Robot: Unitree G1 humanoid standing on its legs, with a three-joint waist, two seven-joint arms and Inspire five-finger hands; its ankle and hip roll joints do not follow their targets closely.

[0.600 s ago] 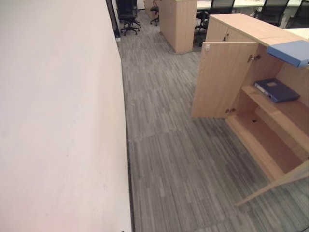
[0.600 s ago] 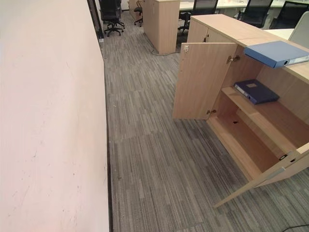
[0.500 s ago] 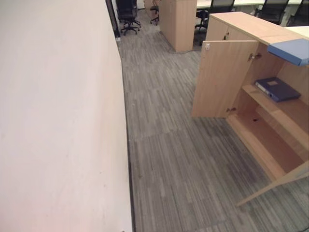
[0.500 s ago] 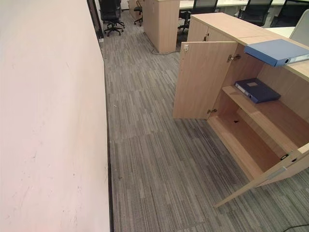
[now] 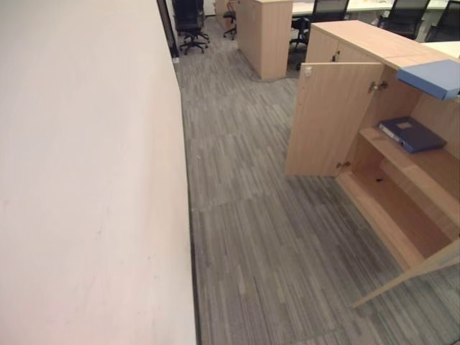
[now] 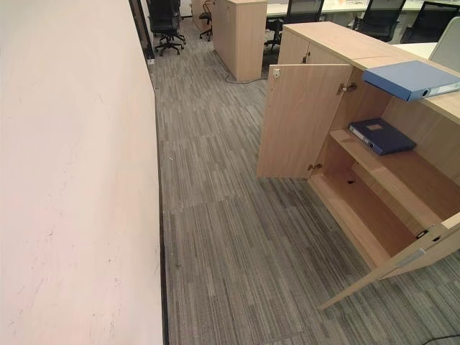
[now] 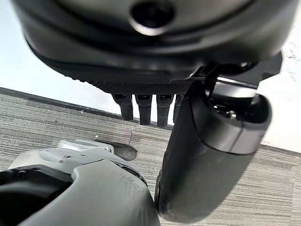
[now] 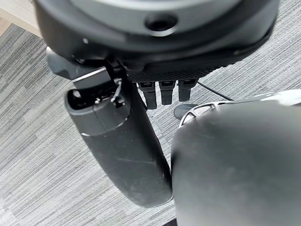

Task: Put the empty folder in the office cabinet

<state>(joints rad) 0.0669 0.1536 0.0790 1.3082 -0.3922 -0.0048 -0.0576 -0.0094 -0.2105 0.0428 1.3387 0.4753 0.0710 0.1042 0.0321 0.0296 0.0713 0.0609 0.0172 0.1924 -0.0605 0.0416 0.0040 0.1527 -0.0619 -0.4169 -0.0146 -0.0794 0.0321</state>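
Right eye view: light-blue folder [image 6: 410, 77] lies on top of office cabinet [image 6: 345, 43], doors open; dark-blue folder [image 6: 381, 135] on upper shelf. Scene unchanged from 0.5 s ago. Left hand [image 7: 146, 110], right hand [image 8: 162, 92]: fingers straight, holding nothing. Pickup not yet begun.

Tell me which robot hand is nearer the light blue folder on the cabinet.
Right, most likely. The folder lies on the cabinet at the robot's right; the right robot hand hangs over carpet on that side, the left robot hand by the wall opposite.
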